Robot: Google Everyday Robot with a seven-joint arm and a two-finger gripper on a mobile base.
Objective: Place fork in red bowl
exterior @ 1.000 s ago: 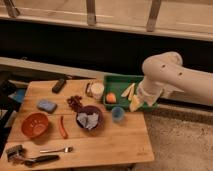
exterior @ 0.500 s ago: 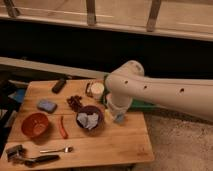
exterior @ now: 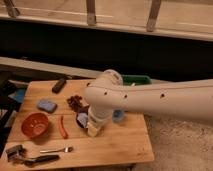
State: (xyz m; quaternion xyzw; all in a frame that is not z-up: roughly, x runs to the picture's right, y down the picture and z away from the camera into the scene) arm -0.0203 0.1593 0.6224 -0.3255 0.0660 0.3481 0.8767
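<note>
Hanging over the middle of the wooden worktop (exterior: 122,146), the claw (exterior: 93,131) sits at the lower end of the pale arm (exterior: 150,100), which comes in from the right and bends downward. Whether the claw is apart or together cannot be told; nothing is visibly held in it.

The fork (exterior: 57,149) lies flat near the front edge, left of the claw and apart from it, with its tines pointing right. The red bowl (exterior: 36,125) stands at the left side, just beyond the fork and a little to its left, not touching it.

A slim red-orange piece (exterior: 63,127) lies between the red bowl and the claw. The dark purple bowl (exterior: 81,119) is just left of the claw and partly covered by the arm, and the small blue cup (exterior: 118,116) peeks out on the arm's right side. In front of the fork, at the near left corner, rests a black-handled tool (exterior: 40,160) beside a grey object (exterior: 14,151). Farther back lie a blue sponge (exterior: 47,105), a dark red cluster (exterior: 75,101) and a black bar (exterior: 59,85). A green tray (exterior: 136,79) shows behind the arm.
</note>
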